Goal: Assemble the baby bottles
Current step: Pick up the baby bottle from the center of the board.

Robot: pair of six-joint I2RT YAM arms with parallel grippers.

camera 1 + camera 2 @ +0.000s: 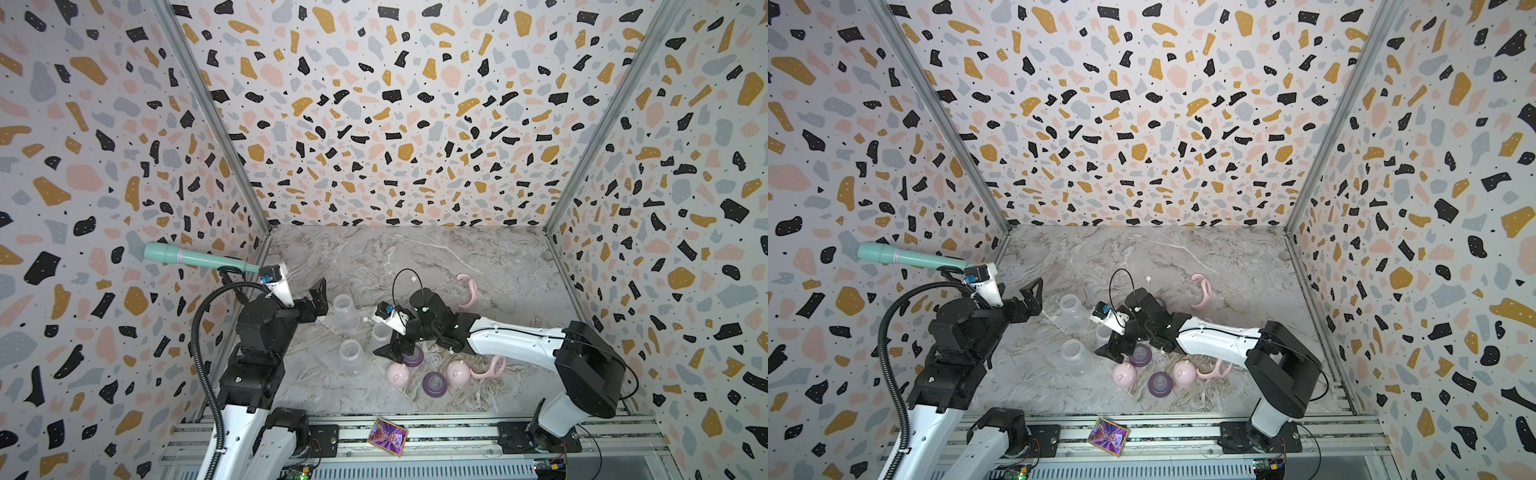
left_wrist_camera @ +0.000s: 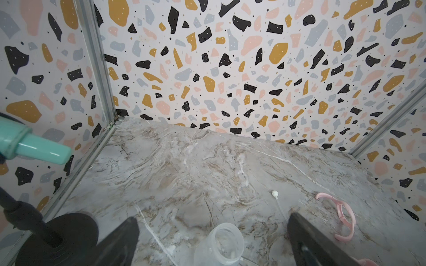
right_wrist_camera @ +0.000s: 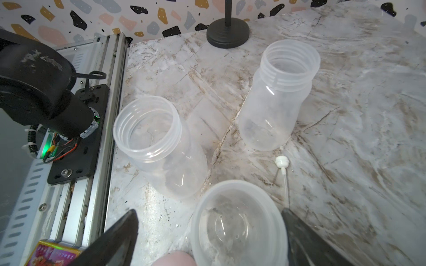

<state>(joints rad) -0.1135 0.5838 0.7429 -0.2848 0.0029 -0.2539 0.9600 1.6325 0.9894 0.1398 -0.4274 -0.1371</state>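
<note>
Between the spread fingers of the right gripper (image 3: 208, 213) we find one clear bottle (image 3: 239, 223), upright with its mouth open. It sits close against one finger and clear of the other; the jaws do not clamp it. Ahead of this gripper a second bottle (image 3: 159, 147) and a third bottle (image 3: 279, 96) stand upright on the marble table (image 3: 345, 138), apart from each other. In a top view we locate, just beside the right fingers, a purple teat ring (image 1: 413, 358) and a pink cap (image 1: 398, 374); a second pink cap (image 1: 458, 371) and a pink handle (image 1: 492, 368) lie beside the right forearm. We record the left gripper (image 1: 319, 300) as spread wide and holding nothing, with the third bottle just ahead of its fingers.
</note>
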